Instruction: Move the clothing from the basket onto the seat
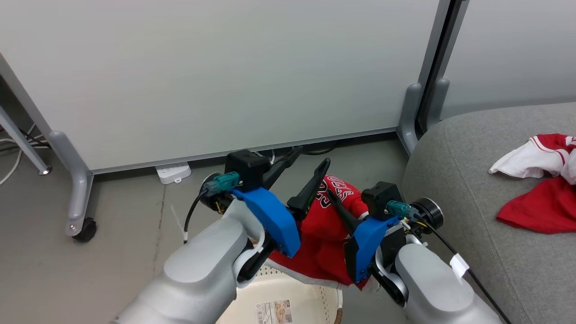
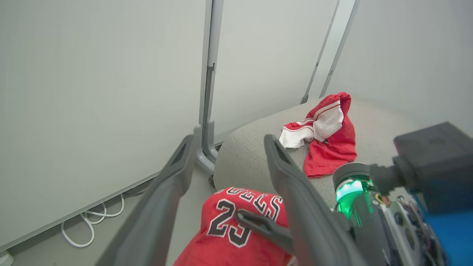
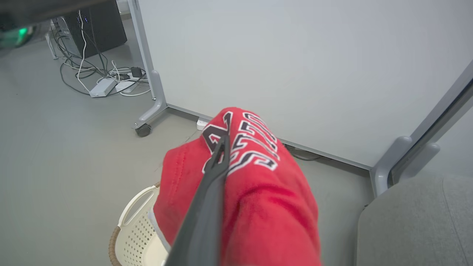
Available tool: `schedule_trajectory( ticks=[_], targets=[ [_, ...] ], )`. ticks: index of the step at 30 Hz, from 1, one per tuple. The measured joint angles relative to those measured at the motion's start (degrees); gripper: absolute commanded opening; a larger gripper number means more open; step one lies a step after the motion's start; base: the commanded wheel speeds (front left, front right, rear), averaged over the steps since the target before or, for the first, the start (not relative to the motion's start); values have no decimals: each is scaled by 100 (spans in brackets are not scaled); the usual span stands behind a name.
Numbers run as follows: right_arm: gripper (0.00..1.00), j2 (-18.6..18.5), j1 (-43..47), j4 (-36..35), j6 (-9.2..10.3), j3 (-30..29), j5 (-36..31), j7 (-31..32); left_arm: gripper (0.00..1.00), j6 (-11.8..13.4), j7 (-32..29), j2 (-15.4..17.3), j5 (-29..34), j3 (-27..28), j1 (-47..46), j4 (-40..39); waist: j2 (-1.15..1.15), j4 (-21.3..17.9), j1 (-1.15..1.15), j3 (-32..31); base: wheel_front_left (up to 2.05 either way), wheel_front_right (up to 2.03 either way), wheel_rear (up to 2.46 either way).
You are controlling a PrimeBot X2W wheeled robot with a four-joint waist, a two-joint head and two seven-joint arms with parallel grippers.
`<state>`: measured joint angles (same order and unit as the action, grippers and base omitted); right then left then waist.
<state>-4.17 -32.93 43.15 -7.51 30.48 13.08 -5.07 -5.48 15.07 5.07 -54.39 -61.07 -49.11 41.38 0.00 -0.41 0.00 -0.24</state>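
A red "BULLS 23" jersey hangs above the basket, draped over my right gripper, which is shut on it. In the right wrist view one dark finger lies across the jersey, and the other finger is hidden under the cloth. My left gripper is open just left of the jersey, its fingers spread apart with nothing between them above the jersey. A second red-and-white garment lies crumpled on the grey seat at the right.
A white partition panel on castor feet stands close behind the arms. A white power strip and cables lie on the floor under the panel. The seat's rounded edge is just right of the basket.
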Motion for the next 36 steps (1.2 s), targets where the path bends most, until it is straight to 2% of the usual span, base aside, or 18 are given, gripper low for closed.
schedule_trajectory(
  ticks=[8,15,25,36],
  targets=[
    [0,-55,5,-14,0,-230,-4,-3,100,283,0,392,1449,1272,1290,-1280,0,149,0,39,0,0,0],
    [0,-76,26,-76,0,-348,-62,49,100,281,0,477,2238,2319,2458,-1914,0,247,0,76,0,0,0],
    [0,-109,110,-212,0,-444,-98,122,100,78,0,504,3030,3136,3233,-1960,0,332,0,145,0,0,0],
    [0,-103,253,-265,0,-485,-105,181,100,-85,0,291,3353,3505,3441,-1841,0,355,0,47,0,0,0]
  ],
)
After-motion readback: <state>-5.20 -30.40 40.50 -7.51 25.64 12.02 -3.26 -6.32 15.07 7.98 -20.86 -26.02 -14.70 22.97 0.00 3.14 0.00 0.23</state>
